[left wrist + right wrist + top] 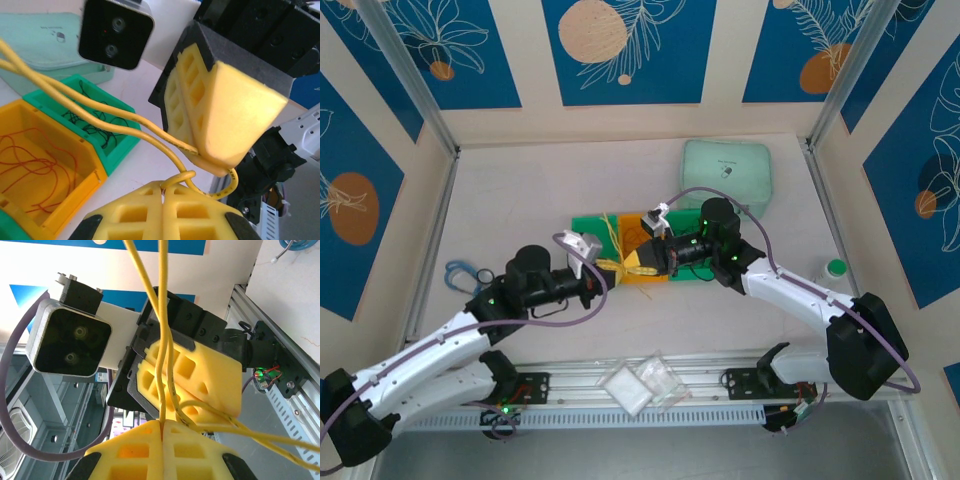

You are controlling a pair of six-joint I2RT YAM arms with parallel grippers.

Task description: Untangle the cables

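Pale yellow cables (125,120) run as a tangle between my two grippers, over the table near the bins. My left gripper (165,187) is shut on a loop of yellow cable at its fingertips. My right gripper (162,422) is shut on a strand of yellow cable (161,340). The two grippers face each other almost tip to tip; in the top view the left gripper (605,272) and the right gripper (640,262) meet beside loose yellow strands (610,232). An orange bin (95,175) holds brown-orange cables (35,165). A green bin (117,150) holds black cables (95,122).
A mint green case (725,172) lies behind the bins at the back right. Blue loops (460,272) rest at the left, a small white and green container (835,268) at the right. Clear plastic bags (645,383) lie on the front rail between the arm bases.
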